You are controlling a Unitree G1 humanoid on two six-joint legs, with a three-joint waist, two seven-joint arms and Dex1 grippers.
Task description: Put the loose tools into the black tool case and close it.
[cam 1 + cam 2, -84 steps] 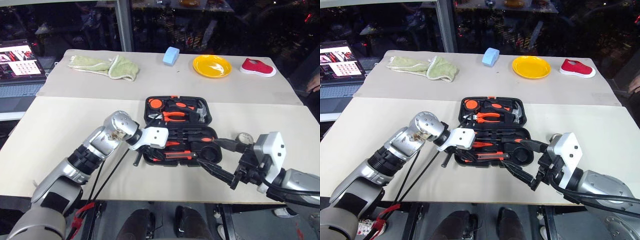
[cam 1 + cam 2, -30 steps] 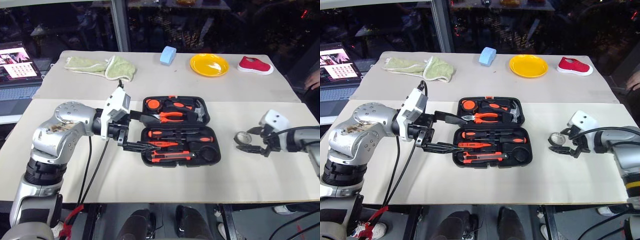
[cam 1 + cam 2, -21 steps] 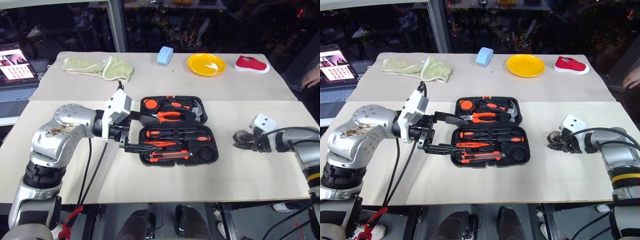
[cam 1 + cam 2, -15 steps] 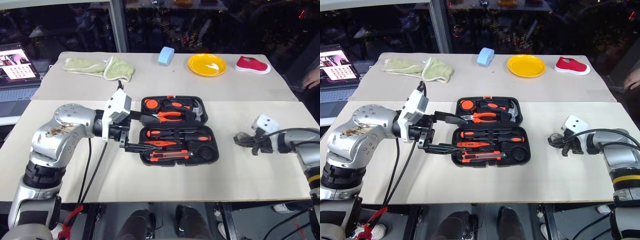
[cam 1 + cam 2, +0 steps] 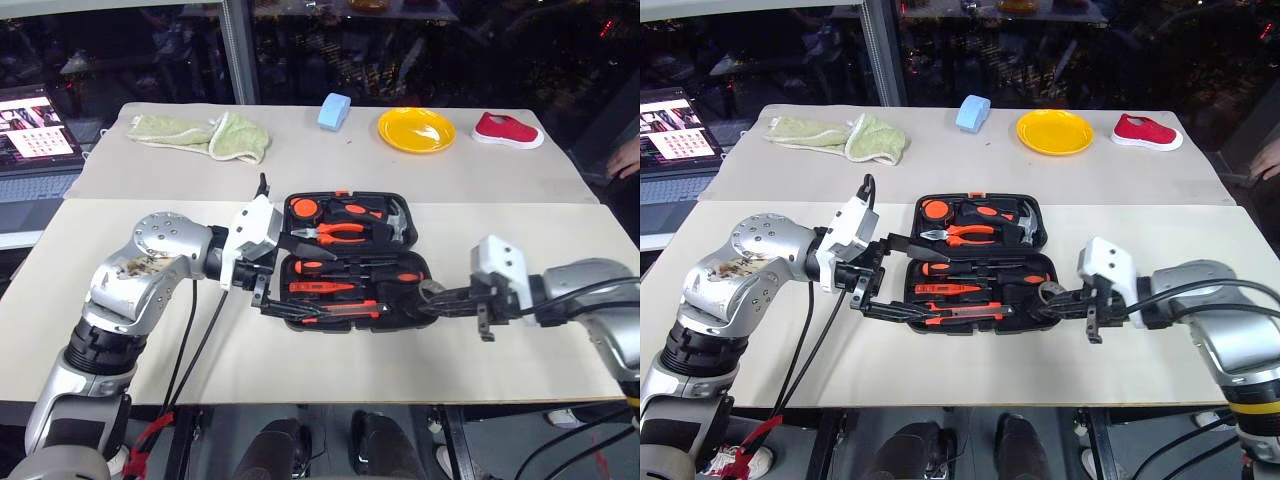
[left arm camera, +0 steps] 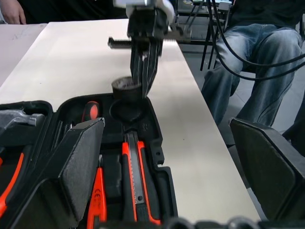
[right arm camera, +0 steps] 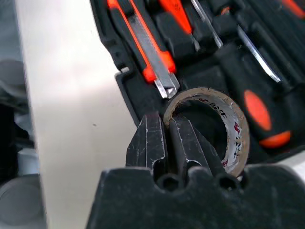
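The black tool case (image 5: pixel 432 262) lies open in the middle of the table. Its front half holds black-and-orange screwdrivers (image 5: pixel 358 268) and the orange-black utility knife (image 5: pixel 345 309). My right gripper (image 5: pixel 1058 297) is shut on the wall of the small grey tape roll (image 7: pixel 224 121), which hangs over the round recess (image 6: pixel 127 110) at the case's right end. My left gripper (image 5: pixel 933 288) stands wide open over the left end of the case, and its fingers (image 6: pixel 81 162) hold nothing.
Pliers (image 5: pixel 340 232) and a hammer (image 5: pixel 396 222) sit in the case's rear half. A green cloth (image 5: pixel 205 133), blue block (image 5: pixel 334 110), yellow plate (image 5: pixel 419 130) and red shoe (image 5: pixel 507 132) lie at the back. A laptop (image 5: pixel 35 125) is far left. A seated person's legs (image 6: pixel 248 57) are beyond the table's front edge.
My right gripper shut on the tape roll on the table to the right of the case and carried it left to the case's right end. The left hand has risen and opened wide.
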